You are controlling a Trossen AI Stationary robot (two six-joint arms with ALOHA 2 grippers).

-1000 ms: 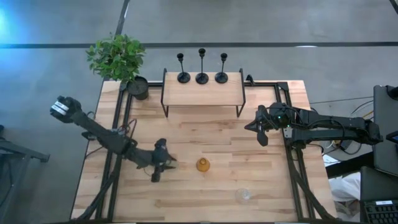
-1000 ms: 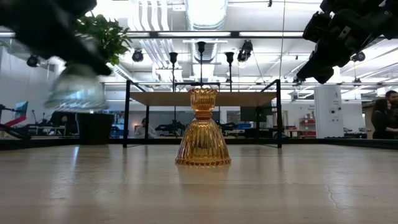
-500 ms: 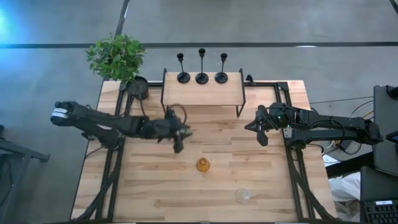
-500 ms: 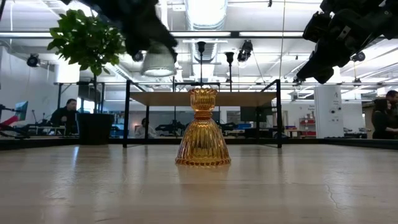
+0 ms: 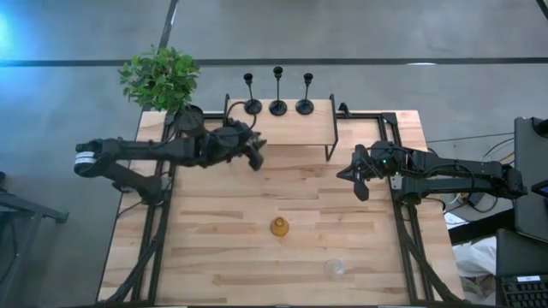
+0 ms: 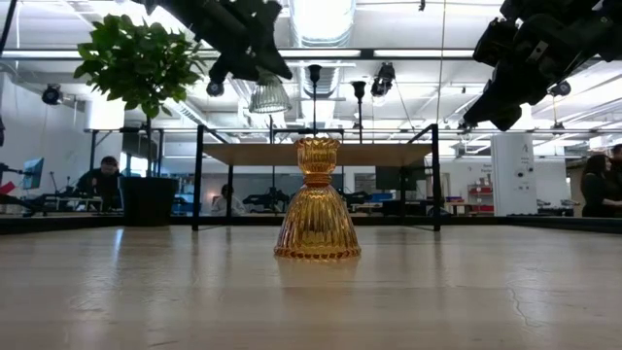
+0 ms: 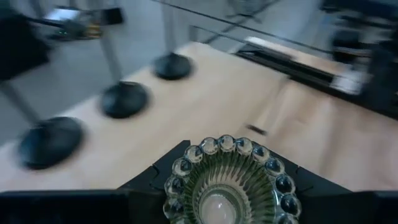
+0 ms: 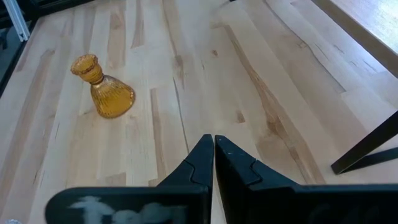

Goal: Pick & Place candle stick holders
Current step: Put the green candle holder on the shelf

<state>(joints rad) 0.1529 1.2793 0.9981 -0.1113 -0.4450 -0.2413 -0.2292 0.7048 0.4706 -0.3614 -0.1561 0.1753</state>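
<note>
While left gripper [image 5: 253, 154] holds greenish vase [image 7: 227, 180], candle stick holders [image 5: 277, 94] upright.

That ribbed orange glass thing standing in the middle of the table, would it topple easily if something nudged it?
Probably not easily: the amber glass vase flares to a wide base under a narrow neck, so it likely stands steady. Its ribbed sides may give jaws some bite, though glass tends to be slick. It looks like thick glass, so probably heavy for its size and breakable if dropped.
</note>
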